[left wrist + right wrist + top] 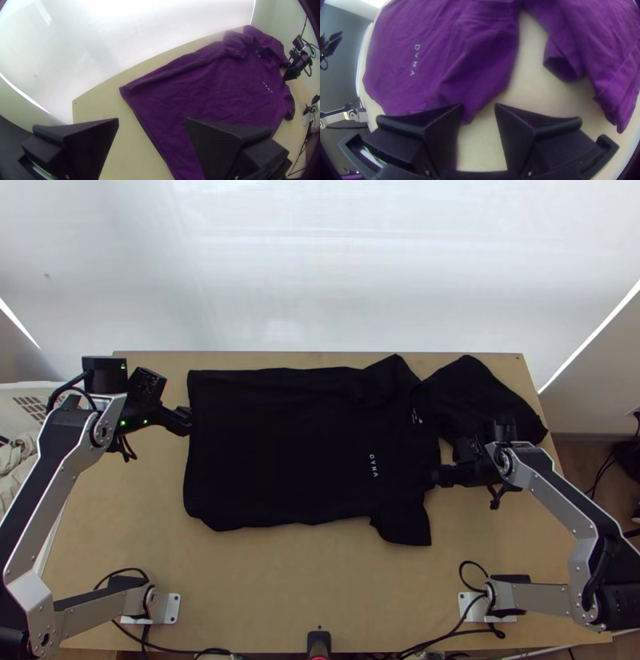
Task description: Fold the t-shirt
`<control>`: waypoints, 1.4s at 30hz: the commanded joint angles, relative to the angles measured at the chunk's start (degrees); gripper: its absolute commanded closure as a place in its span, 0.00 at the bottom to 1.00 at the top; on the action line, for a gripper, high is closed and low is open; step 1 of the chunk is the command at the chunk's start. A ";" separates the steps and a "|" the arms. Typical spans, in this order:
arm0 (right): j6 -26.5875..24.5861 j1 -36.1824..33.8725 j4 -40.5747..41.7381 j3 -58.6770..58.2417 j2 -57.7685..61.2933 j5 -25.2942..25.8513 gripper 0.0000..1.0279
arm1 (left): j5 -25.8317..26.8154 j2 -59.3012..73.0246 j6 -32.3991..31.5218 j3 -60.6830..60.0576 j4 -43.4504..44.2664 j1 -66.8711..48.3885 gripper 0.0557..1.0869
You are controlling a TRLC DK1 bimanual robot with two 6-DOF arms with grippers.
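Left fingers are gaping wide and right fingers are partly open; clean folding is requiring nearby edges of the dark, short-sleeved cloth t-shirt centred between them.

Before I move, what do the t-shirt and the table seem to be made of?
The t-shirt looks like soft, matte knit, probably cotton: it wrinkles finely without shine. The table looks like smooth wood or wood board, going by its even, light tan face; solid or laminate, I cannot tell.
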 commanded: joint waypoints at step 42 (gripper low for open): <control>5.15 0.19 -2.02 7.30 -7.20 0.02 0.97 | 0.49 -9.92 22.36 -31.55 -16.93 -2.95 0.05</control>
